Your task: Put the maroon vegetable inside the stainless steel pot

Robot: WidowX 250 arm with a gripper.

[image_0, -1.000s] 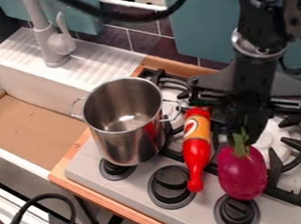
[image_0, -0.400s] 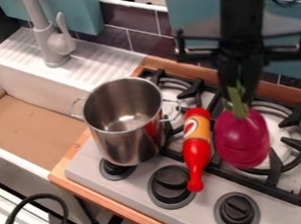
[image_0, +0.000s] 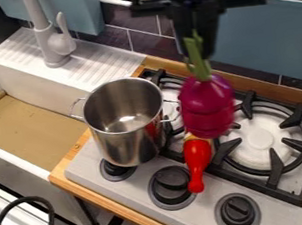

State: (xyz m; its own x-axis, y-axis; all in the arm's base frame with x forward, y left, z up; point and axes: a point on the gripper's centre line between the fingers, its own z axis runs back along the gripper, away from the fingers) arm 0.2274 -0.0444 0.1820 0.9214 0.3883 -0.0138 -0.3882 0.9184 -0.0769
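While the pot stands open, the maroon vegetable hangs to its right

Gripped by its green stalk, the vegetable is clasped in the closed end effector, up beside the pot and not yet over it. Holding it by the top probably makes sense: the round body dangles below, so it should be able to enter the pot first, with the grip well above the rim.

The pot sits upright on the stove, mouth up and ready to receive, with the sink to its left. Just right of the pot, a red bottle lies on its side, partly hidden behind the vegetable; lying low, it should be easy to clear. The next move likely calls for a shift left at height, since a low pass could catch the pot's rim.
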